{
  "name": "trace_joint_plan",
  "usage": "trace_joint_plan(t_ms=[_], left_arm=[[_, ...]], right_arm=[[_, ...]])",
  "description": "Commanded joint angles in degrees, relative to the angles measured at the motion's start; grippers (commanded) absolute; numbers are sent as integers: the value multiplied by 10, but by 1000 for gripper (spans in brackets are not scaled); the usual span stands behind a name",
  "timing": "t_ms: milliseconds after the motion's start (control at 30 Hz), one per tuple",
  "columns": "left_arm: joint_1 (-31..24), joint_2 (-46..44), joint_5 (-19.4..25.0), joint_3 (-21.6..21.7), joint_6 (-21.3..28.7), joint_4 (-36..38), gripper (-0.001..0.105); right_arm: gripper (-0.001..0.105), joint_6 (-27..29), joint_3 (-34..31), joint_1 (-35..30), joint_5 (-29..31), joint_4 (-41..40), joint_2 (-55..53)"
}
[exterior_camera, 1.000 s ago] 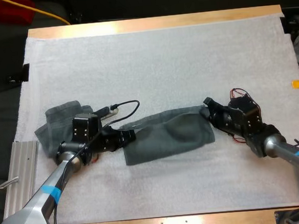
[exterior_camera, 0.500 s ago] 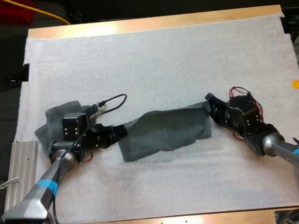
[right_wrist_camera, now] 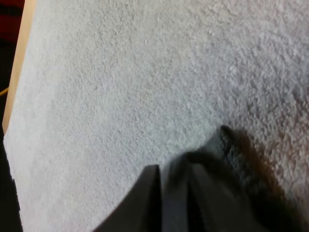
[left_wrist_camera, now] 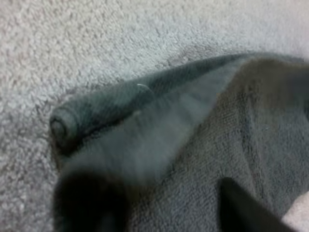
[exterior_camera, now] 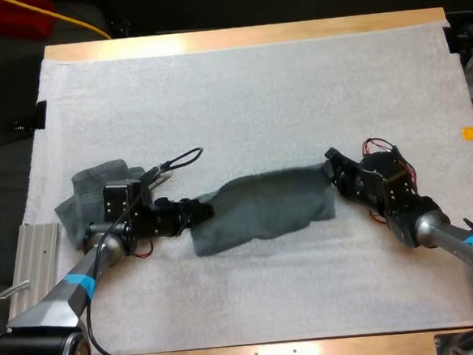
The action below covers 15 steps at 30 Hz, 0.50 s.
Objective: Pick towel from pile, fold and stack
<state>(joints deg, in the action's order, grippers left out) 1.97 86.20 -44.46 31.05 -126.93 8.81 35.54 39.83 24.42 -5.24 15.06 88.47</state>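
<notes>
Towel [exterior_camera: 267, 209], frame centre, being pulled flatter and straighter than second ago. Left end being held in clamped left gripper [exterior_camera: 204, 211], right corner being pinched by right gripper [exterior_camera: 330, 169]. Spare towel [exterior_camera: 87, 192] being left mid-left, under left arm. Spreading judged nearly done; fold next.

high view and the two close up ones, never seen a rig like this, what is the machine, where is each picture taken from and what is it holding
These are two robot arms, each ending in a gripper of two black fingers. The high view looks down from behind them onto a wooden table covered by a white mat. The other two pictures come from cameras on the arms' wrists, so each looks along its own fingers. The left gripper and the right gripper each pinch one end of a grey-green towel, which is stretched between them on the mat. Another towel lies bunched near the mat's left edge, beside the left arm.
</notes>
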Motion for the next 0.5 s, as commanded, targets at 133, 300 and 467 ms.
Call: trace_joint_plan(t_ms=[133,300,467], left_arm=[[3,-10,-20,12,-1,-1,68],[3,-64,-13,13,15,1,70],[3,-128,-12,13,15,19,70]], right_arm=[[79,61,3,-2,-30,27,1],[77,99,3,-2,-84,52,-21],[77,111,3,-2,-88,33,-48]])
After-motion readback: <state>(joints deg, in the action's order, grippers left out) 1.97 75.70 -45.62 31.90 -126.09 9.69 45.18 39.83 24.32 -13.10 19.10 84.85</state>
